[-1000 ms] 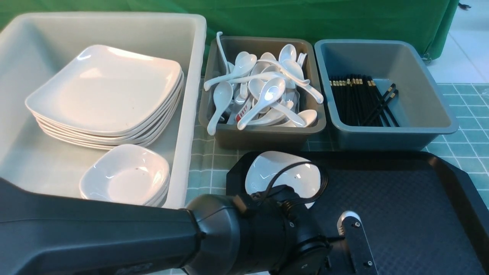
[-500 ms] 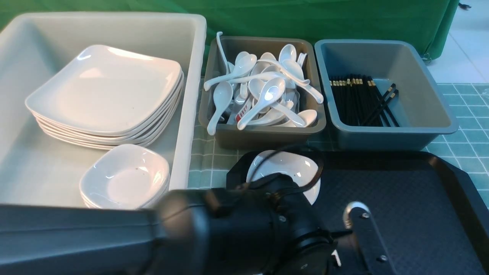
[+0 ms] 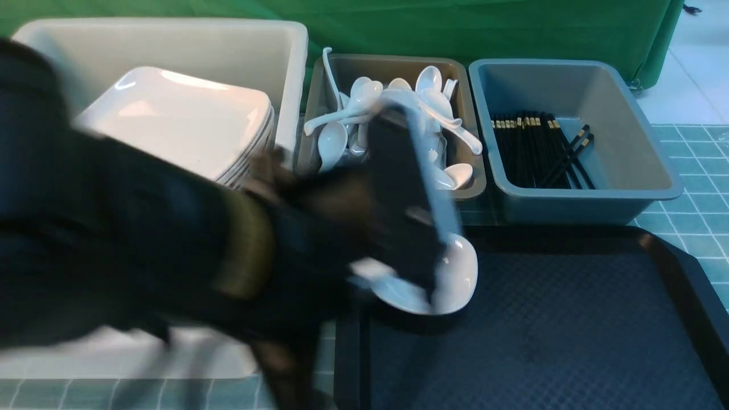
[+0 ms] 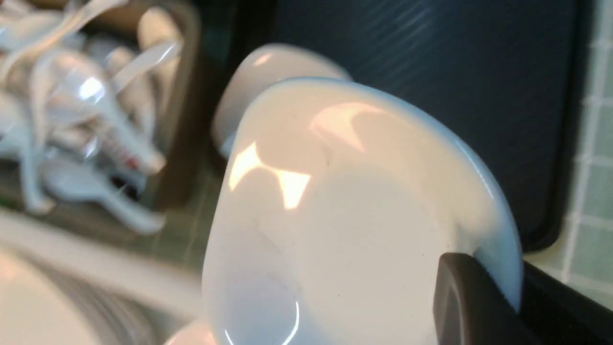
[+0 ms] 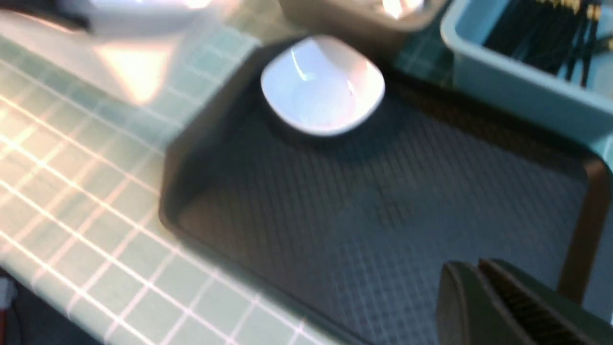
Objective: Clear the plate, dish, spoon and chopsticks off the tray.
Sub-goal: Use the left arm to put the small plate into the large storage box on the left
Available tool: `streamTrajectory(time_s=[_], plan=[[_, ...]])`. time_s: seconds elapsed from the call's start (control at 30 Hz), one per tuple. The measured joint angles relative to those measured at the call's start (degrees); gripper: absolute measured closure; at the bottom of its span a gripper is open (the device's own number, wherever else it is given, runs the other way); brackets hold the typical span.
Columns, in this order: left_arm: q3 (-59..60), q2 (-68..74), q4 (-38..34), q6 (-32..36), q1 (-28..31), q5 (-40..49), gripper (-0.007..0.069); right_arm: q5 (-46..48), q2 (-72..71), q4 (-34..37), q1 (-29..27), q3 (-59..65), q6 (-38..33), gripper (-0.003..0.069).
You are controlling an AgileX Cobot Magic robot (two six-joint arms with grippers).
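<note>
Left pincer (image 4: 471,287) pinching a white dish (image 4: 335,215) by its rim, above the tray's (image 3: 569,341) far-left corner.
Second dish (image 5: 323,86) beneath, in that corner; white bin (image 3: 171,40) just left of the tray, on this pincer's side.

Bulky black left arm (image 3: 114,228) (blurred), olive-brown band at wrist.

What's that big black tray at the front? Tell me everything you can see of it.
The tray is a black rectangle with cut-off corners, a raised rim and a finely textured floor, plastic by its look. It lies flat on the green checked tablecloth, in front of the spoon bin and the chopstick bin. One small white dish sits in its far left corner; no other tableware shows on the visible floor. The blurred left arm crosses above its left edge.
</note>
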Motion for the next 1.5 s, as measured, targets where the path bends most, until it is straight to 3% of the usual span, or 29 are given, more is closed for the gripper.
streamTrajectory(time_s=[0.03, 0.07, 0.13, 0.27, 0.37, 0.47, 0.63, 0.87, 1.07, 1.17, 1.33, 1.5], plan=[[1.7, -2.5, -0.2, 3.8, 4.2, 1.3, 0.0608, -1.5, 0.0, 0.0, 0.0, 0.0, -0.1, 0.059], [2.0, -2.5, -0.2, 4.4, 4.8, 1.4, 0.0608, -1.8, 0.0, 0.0, 0.0, 0.0, -0.1, 0.059], [6.0, -4.9, -3.0, 14.3, 13.8, 0.4, 0.0607, -7.2, 0.1, 0.0, 0.0, 0.1, -0.1, 0.059], [13.4, -3.3, -13.5, 35.3, 31.3, -8.9, 0.0606, -16.2, 1.0, 0.0, 0.0, 0.2, -1.7, 0.059], [14.2, 0.4, -19.1, 44.5, 40.5, -13.1, 0.0606, -16.9, 1.7, 0.1, 0.0, 0.3, -2.0, 0.059], [14.2, 4.6, -20.4, 52.0, 45.0, -15.3, 0.0606, -16.3, 2.0, 0.3, 0.0, 0.4, -2.5, 0.0589], [14.2, 8.8, -21.5, 58.8, 45.0, -16.4, 0.0604, -15.5, 2.0, 0.5, 0.0, 0.4, -2.5, 0.0589], [14.2, 10.9, -22.5, 60.0, 45.0, -16.9, 0.0566, -13.8, 2.0, 1.0, 0.0, 0.4, -2.7, 0.0589], [14.7, 13.0, -22.5, 59.3, 45.0, -16.4, 0.0364, -13.4, 2.0, 1.5, 0.0, 0.4, -2.7, 0.0589], [14.7, 12.2, -22.5, 54.6, 45.0, -16.3, 0.0257, -13.4, 2.0, 1.7, 0.0, 0.4, -2.9, 0.0589], [14.7, 6.8, -23.1, 36.9, 45.0, -13.6, 0.0135, -13.4, 2.0, 1.7, 0.0, 0.4, -3.4, 0.0589], [14.7, -0.8, -23.1, 33.4, 44.7, -12.6, 0.0148, -13.4, 2.0, 1.7, 0.0, 0.4, -4.6, 0.0589]])
